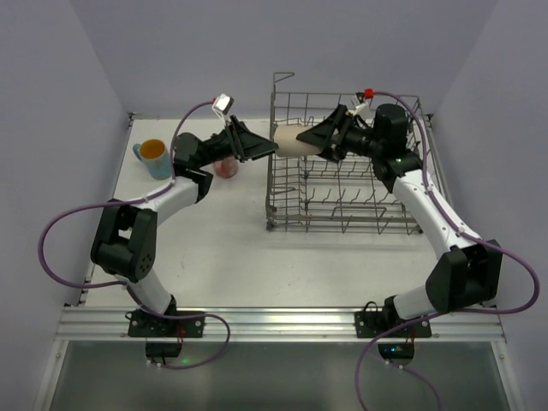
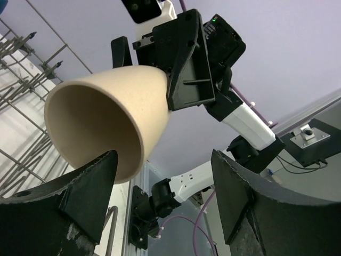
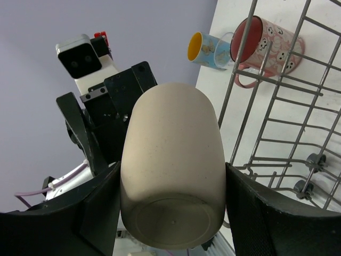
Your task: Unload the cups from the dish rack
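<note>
A beige cup (image 1: 291,141) lies on its side in the air above the left wall of the grey wire dish rack (image 1: 342,227). My right gripper (image 1: 324,137) is shut on its base end; in the right wrist view the cup (image 3: 170,154) sits between both fingers (image 3: 272,213). My left gripper (image 1: 259,147) is open, facing the cup's open mouth (image 2: 101,122). The rim sits by its left finger (image 2: 80,202), and the jaws do not close on it. A light blue mug with an orange inside (image 1: 154,157) and a pink-red mug (image 1: 226,167) stand on the table left of the rack.
The tall rack walls (image 3: 256,101) and upright prongs lie under and right of the cup. The two mugs (image 3: 264,40) (image 3: 209,49) stand close behind the left arm. The table's left edge is near the blue mug.
</note>
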Robot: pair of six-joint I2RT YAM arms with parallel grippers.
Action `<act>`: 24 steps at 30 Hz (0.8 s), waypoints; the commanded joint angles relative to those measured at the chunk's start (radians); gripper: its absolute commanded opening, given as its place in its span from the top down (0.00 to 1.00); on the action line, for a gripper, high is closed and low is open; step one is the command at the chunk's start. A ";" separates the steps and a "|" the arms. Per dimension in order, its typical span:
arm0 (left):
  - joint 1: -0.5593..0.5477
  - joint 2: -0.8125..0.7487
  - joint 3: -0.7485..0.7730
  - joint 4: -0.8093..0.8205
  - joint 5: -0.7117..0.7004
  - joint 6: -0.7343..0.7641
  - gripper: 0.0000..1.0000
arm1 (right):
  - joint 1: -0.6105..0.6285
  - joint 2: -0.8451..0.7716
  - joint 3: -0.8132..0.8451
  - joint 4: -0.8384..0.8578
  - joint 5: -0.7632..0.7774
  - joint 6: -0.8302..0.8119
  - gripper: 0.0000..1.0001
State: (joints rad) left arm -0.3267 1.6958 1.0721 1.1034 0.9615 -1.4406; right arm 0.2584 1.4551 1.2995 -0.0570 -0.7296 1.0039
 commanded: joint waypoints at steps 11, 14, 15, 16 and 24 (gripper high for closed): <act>-0.014 0.036 0.063 0.217 0.019 -0.159 0.56 | 0.082 0.096 0.061 0.100 -0.091 0.044 1.00; -0.011 0.054 0.065 0.271 0.032 -0.216 1.00 | 0.085 0.113 0.080 0.094 -0.087 0.044 1.00; 0.000 0.053 0.060 0.277 0.031 -0.221 1.00 | 0.085 0.114 0.084 0.091 -0.087 0.038 0.99; 0.009 0.047 0.030 0.280 0.022 -0.221 1.00 | 0.085 0.114 0.089 0.068 -0.085 0.029 0.83; 0.204 -0.178 -0.061 -0.197 0.014 0.093 1.00 | 0.073 0.099 0.222 -0.282 0.278 -0.203 0.01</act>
State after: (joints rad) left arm -0.1997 1.6367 0.9989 1.1297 0.9733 -1.5337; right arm 0.3496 1.5669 1.4391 -0.1860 -0.6613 0.9207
